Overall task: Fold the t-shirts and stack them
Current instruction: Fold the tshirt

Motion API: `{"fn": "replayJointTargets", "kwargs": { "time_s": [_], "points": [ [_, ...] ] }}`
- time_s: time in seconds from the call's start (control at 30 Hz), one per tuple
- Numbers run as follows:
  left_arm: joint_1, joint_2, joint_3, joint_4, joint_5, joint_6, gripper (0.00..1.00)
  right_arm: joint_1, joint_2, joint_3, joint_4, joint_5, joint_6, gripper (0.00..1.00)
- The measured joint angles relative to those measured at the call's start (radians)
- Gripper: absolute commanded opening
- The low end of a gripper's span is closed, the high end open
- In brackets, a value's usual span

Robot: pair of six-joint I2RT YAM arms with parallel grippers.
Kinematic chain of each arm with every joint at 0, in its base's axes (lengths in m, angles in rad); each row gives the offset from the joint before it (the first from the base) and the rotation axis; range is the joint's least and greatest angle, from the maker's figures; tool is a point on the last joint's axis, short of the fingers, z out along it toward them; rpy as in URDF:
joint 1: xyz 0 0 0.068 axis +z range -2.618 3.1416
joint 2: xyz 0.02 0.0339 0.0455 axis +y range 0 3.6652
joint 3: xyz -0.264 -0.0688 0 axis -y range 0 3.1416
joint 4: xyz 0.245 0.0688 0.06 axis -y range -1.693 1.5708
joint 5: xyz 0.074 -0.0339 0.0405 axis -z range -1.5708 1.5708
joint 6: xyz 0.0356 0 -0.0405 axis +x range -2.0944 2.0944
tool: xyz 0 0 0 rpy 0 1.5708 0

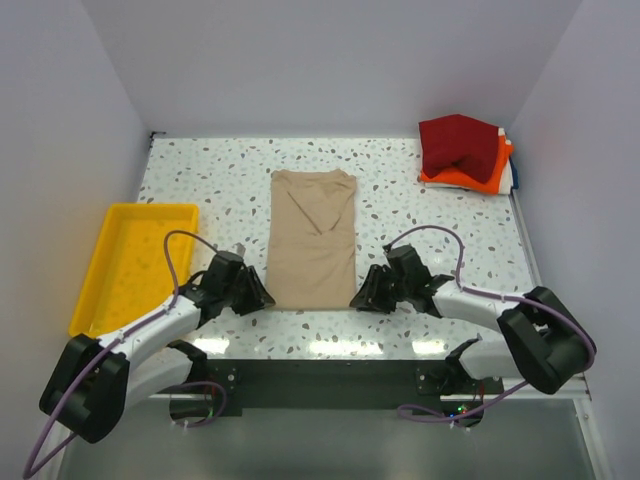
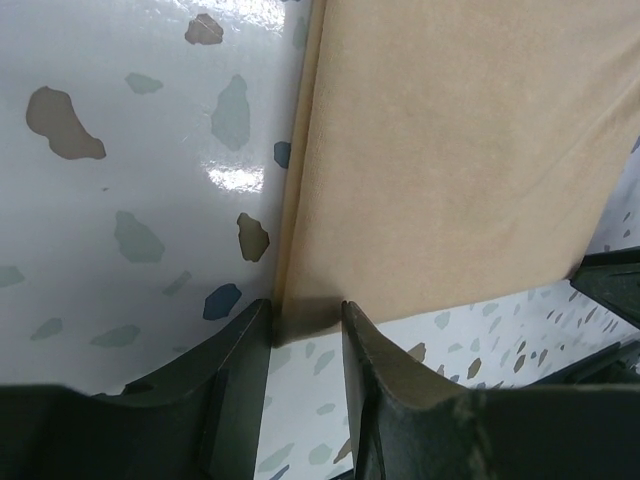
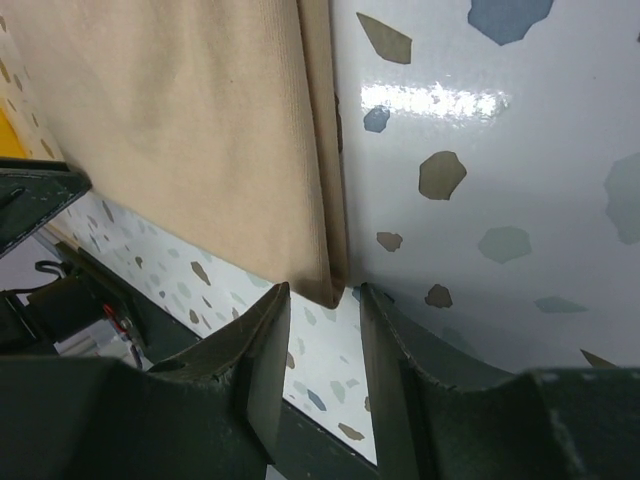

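A white speckled terrazzo-pattern table [image 1: 440, 230] sits between plain pale walls [image 1: 330, 60]. The tan cloth t-shirt [image 1: 313, 235], folded into a long narrow rectangle, lies flat in the middle of the table, running from near to far. In the far right corner the dark red cloth t-shirt [image 1: 458, 145] rests bunched on top of the bright orange cloth t-shirt [image 1: 470, 180]. A yellow plastic tray [image 1: 92, 268] lies at the left edge.

The left gripper [image 1: 263, 299] is low at the tan shirt's near left corner. Its wrist view shows the jaws slightly parted, with the corner of the cloth at the gap between the tips and not pinched. The right gripper [image 1: 358, 300] is at the near right corner, its jaws likewise released and narrowly apart around that corner
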Motion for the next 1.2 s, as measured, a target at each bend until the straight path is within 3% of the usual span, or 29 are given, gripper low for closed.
{"fn": "replayJointTargets", "kwargs": {
  "time_s": [0.2, 0.37, 0.47, 0.63, 0.8, 1.03, 1.2],
  "points": [
    [-0.016, -0.002, -0.013, 0.013, -0.011, -0.022, 0.27, 0.014, 0.018, -0.007, 0.040, 0.001, 0.022, 0.32],
    [-0.028, -0.011, -0.032, 0.029, -0.014, -0.042, 0.09, 0.018, 0.040, -0.022, 0.087, 0.001, 0.039, 0.10],
    [-0.035, -0.028, -0.043, 0.029, -0.014, -0.047, 0.00, 0.018, 0.036, -0.040, 0.106, 0.002, 0.047, 0.01],
    [-0.052, -0.090, -0.067, -0.006, -0.009, -0.049, 0.00, 0.019, -0.073, -0.099, 0.089, 0.019, 0.048, 0.00],
    [-0.091, -0.189, -0.106, -0.039, 0.001, -0.071, 0.00, 0.024, -0.282, -0.149, 0.016, 0.027, 0.041, 0.00],
    [-0.161, -0.366, -0.118, -0.113, 0.000, -0.108, 0.00, 0.031, -0.559, -0.173, -0.153, 0.026, 0.023, 0.00],
    [-0.165, -0.395, -0.045, -0.174, -0.019, -0.121, 0.00, 0.035, -0.674, -0.129, -0.304, 0.034, -0.003, 0.00]
  ]
}}
